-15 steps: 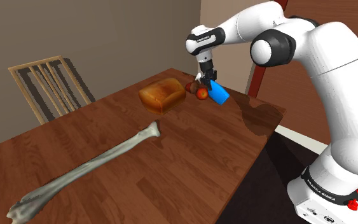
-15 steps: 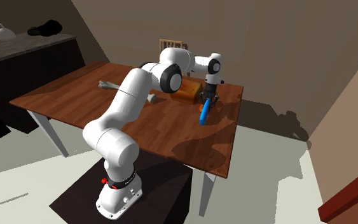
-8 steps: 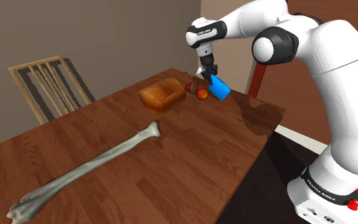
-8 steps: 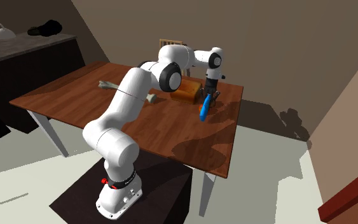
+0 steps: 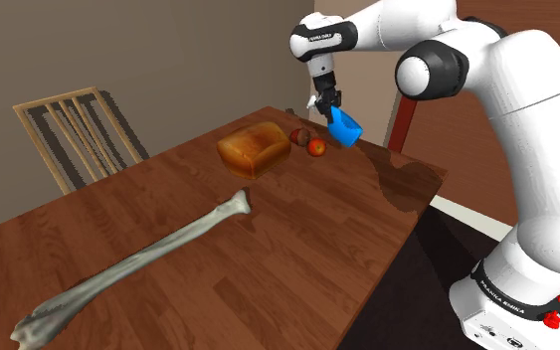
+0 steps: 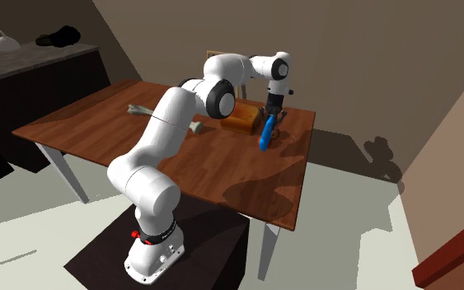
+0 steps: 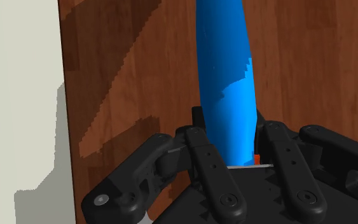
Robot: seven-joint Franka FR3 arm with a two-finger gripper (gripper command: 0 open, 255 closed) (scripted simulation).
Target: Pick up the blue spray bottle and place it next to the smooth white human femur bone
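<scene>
Wood-grain tabletop [image 5: 297,239] in a dim, brown-walled room: the white arm's black claw [image 5: 326,103] is clamped on a blue spray bottle [image 5: 345,128], its two fingers [image 7: 212,168] pressed against the bottle's upper end on either side. The bottle hangs tilted below the claw over the tabletop's far end, just beside two small reddish fruits [image 5: 316,146] and near a golden loaf of bread [image 5: 255,149]. A long pale bone [image 5: 138,261] lies flat on the tabletop, well apart from the bottle, toward the shoulder view's lower left. A slat-backed wooden chair [image 5: 74,129] stands behind the tabletop at that view's left. The arm rises from a dark box stand [image 6: 205,243] on the pale floor.
</scene>
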